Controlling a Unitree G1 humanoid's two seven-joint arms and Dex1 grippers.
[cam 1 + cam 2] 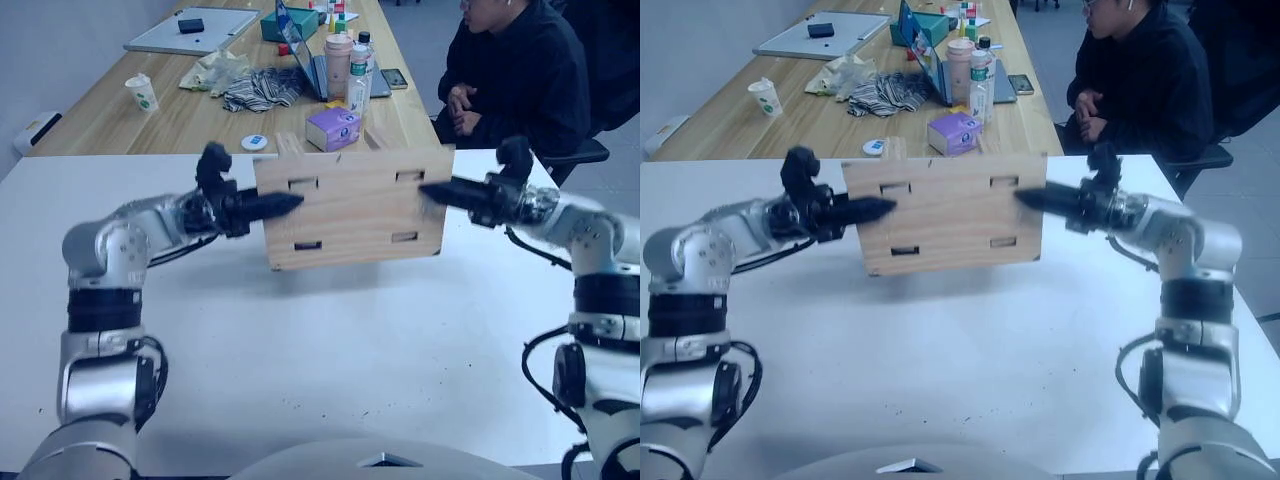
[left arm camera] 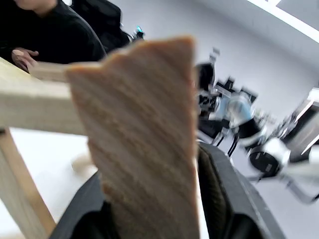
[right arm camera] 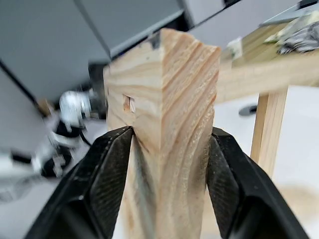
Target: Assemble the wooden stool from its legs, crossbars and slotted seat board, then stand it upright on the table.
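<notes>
So the rectangular light wooden seat board (image 1: 350,205) with 4 small slots is pinched from both ends. It stands on edge, its slotted face towards the head camera. The left gripper (image 1: 288,203) has its black fingers (image 2: 219,199) clamped on either side of the board's left edge. You can see the wood grain sitting right between the pads in the left wrist view.

Same deal for the right gripper (image 1: 428,190): its fingers (image 3: 107,174) squeeze the opposite edge, 1 pad on each face, and touch the wood.

The board hangs between the 2 sets of fingertips over the white table (image 1: 300,360), slightly tilted. I can't tell if its bottom edge touches the tabletop.

A pale wooden bar (image 3: 269,129) shows just past the right fingers, behind the board. It's joined to the board.
</notes>
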